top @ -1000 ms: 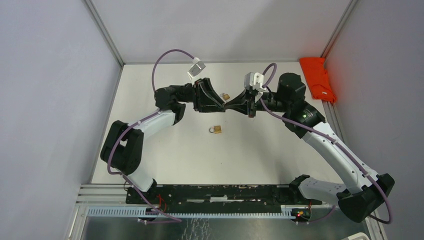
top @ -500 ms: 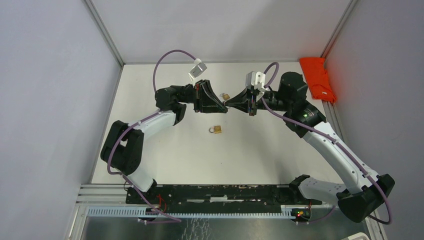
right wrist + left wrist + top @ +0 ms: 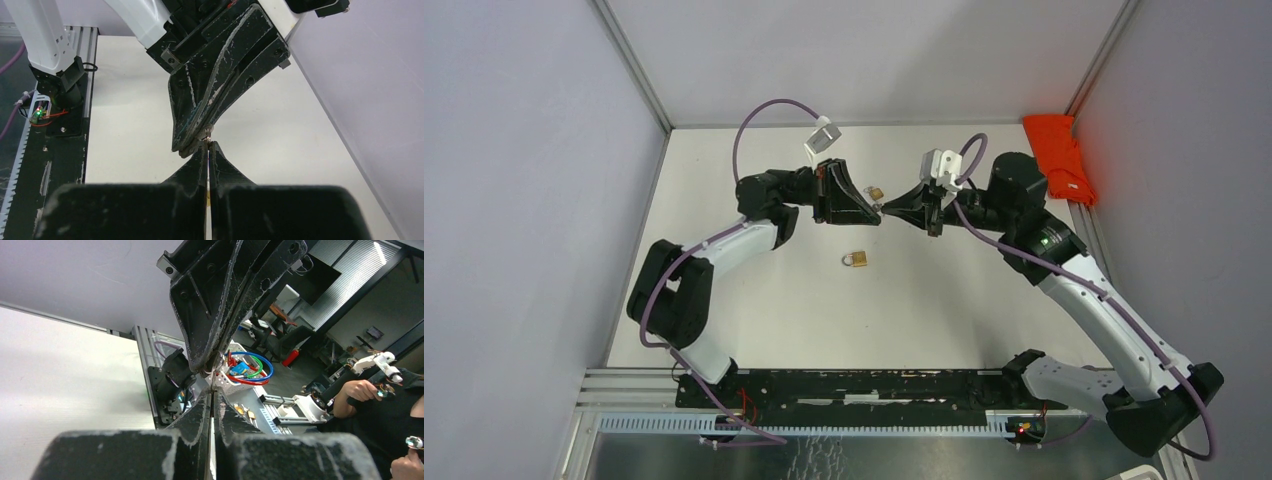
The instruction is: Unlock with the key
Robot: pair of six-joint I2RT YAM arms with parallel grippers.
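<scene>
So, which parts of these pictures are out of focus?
Top view: sharp, evenly lit, soft shadows, padlock clear. Left wrist view: the left fingers blur at the bottom. Right wrist view: the right fingers blur too; the left gripper ahead is sharp.

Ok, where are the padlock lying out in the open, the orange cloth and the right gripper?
Padlock point(image 3: 858, 260): top view, on its brass body.
Orange cloth point(image 3: 1056, 158): top view, middle of the fabric.
Right gripper point(image 3: 888, 209): top view, between its fingertips.
</scene>
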